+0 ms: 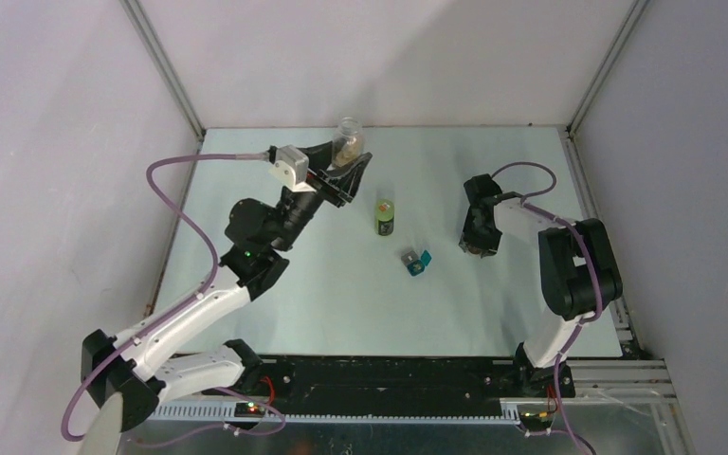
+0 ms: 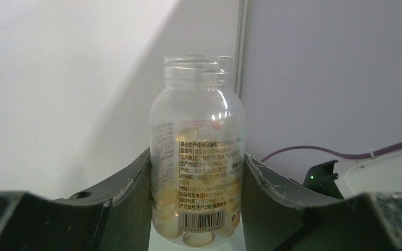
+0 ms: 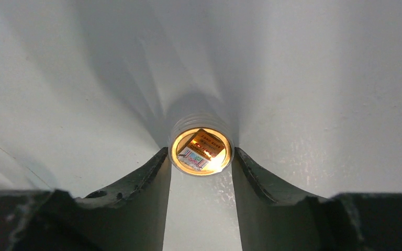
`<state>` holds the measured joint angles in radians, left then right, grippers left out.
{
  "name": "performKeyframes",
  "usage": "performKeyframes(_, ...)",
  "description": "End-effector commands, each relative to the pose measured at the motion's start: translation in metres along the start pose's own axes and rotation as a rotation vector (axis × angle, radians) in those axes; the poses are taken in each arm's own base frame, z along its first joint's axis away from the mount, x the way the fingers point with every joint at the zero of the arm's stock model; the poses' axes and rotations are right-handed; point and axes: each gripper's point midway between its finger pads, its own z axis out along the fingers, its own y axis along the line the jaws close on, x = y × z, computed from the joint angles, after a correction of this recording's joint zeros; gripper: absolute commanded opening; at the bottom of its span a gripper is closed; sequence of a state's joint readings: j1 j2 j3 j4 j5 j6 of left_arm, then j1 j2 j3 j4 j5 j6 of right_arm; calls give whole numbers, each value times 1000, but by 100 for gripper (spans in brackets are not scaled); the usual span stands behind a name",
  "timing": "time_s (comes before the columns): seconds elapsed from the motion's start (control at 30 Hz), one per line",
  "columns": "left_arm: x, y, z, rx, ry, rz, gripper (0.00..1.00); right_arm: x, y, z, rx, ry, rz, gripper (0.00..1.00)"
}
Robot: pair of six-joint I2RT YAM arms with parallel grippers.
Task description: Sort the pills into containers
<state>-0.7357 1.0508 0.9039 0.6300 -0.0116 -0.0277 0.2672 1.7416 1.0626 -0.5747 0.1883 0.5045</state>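
My left gripper (image 1: 346, 163) is shut on a clear, uncapped bottle (image 2: 198, 151) and holds it upright at the back of the table. Pale yellow pills (image 2: 196, 238) fill its lower part. A dark container with a lime-green top (image 1: 385, 216) stands upright mid-table. My right gripper (image 3: 201, 155) points straight down, its fingertips (image 3: 163, 157) around a small pale container (image 3: 201, 130). That container has a shiny gold lid with a sticker on top. In the top view the right gripper (image 1: 477, 243) hides it.
A small teal and grey object (image 1: 416, 262) lies on the mat (image 1: 341, 303) between the green-topped container and the right gripper. Grey walls close in the back and sides. The left arm's purple cable (image 1: 182, 204) loops over the mat's left edge.
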Motion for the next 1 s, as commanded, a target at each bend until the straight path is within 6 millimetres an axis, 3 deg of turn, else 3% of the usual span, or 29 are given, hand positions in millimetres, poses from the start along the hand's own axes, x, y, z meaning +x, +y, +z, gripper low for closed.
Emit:
performKeyframes(0.0, -20, -5, -5, 37, -72, -45, 0, -13, 12, -6, -47, -23, 26, 46)
performKeyframes(0.13, -5, -5, -13, 42, -28, -55, 0, -16, 11, -7, -49, -34, 19, 59)
performKeyframes(0.2, 1, -5, -17, 40, -13, -62, 0, -16, 9, -7, -46, -36, 16, 59)
performKeyframes(0.4, 17, -7, -27, 52, 30, -77, 0, -20, 10, -6, -53, -45, 22, 52)
performKeyframes(0.57, 33, -11, -38, 77, 74, -82, 0, -26, 12, -6, -60, -72, 20, 54)
performKeyframes(0.67, 39, -15, -45, 97, 77, -84, 0, -29, 15, -6, -77, -90, 30, 44)
performKeyframes(0.8, 52, -20, -49, 136, 126, -61, 0, -46, 30, -30, -179, -180, 46, 39)
performKeyframes(0.97, 77, -29, -57, 211, 247, 2, 0, -79, 64, -109, -438, -316, 32, 39)
